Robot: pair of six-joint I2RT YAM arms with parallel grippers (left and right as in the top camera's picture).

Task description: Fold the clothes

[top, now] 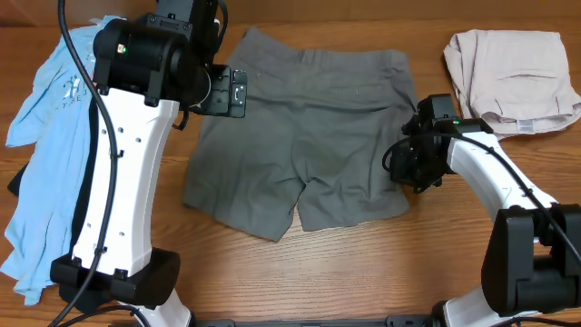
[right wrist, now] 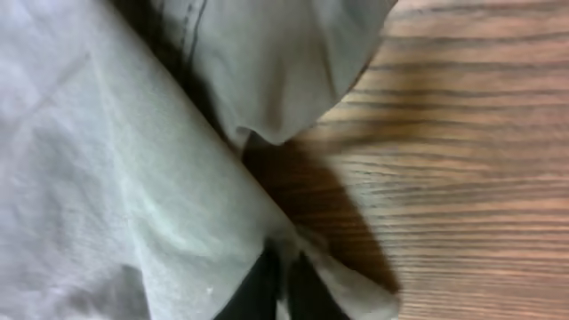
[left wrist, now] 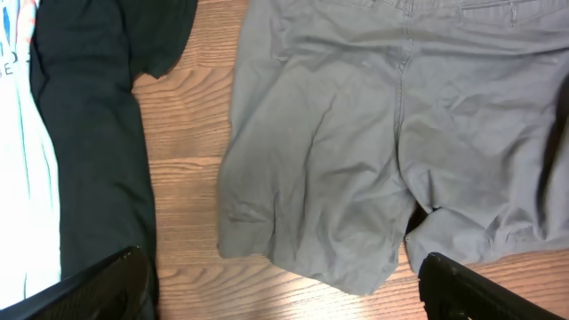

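Grey-olive shorts (top: 309, 127) lie flat in the middle of the table, waist to the far side, legs toward me. My right gripper (top: 410, 163) is at the shorts' right edge, shut on the cloth; in the right wrist view its fingertips (right wrist: 283, 284) pinch a lifted fold of the shorts (right wrist: 133, 178). My left gripper (top: 238, 91) hovers open above the shorts' upper left; the left wrist view shows its fingers (left wrist: 284, 289) wide apart above the shorts (left wrist: 382, 133). A light-blue shirt (top: 45, 118) and a black T-shirt (left wrist: 89, 133) lie at the left.
A folded beige garment (top: 513, 77) lies at the far right corner. The left arm's white body (top: 118, 182) stands over the blue shirt pile. Bare wood table (top: 363, 272) lies in front of the shorts.
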